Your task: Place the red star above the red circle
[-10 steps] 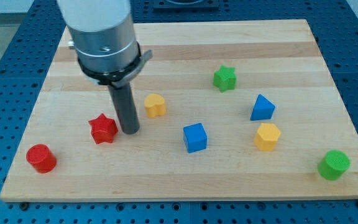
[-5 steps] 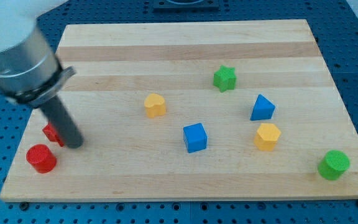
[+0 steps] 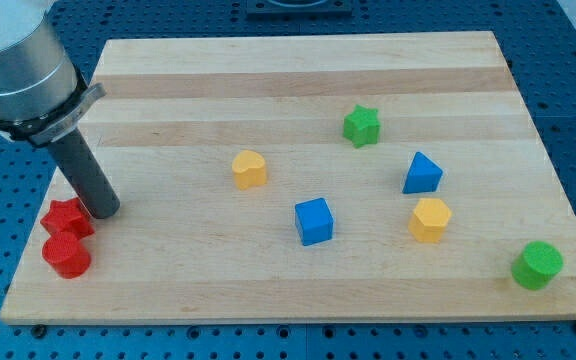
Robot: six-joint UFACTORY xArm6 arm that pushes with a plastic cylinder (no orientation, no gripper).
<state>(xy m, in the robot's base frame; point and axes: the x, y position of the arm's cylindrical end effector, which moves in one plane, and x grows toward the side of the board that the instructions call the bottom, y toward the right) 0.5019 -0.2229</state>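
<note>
The red star [image 3: 67, 218] lies near the board's left edge, directly above the red circle [image 3: 67, 255] and touching or almost touching it. My tip [image 3: 105, 210] rests on the board just to the right of the red star, close against its right side. The dark rod slants up and left from the tip to the grey arm housing at the view's top left.
A yellow block [image 3: 250, 169], a blue cube [image 3: 314, 221], a green star [image 3: 362, 126], a blue triangular block [image 3: 422, 173], a yellow hexagon [image 3: 431, 219] and a green circle [image 3: 538, 265] lie to the right on the wooden board [image 3: 298, 70].
My tip swept left across the board, pushing the red star from the middle-left to just above the red circle. The other blocks have not moved.
</note>
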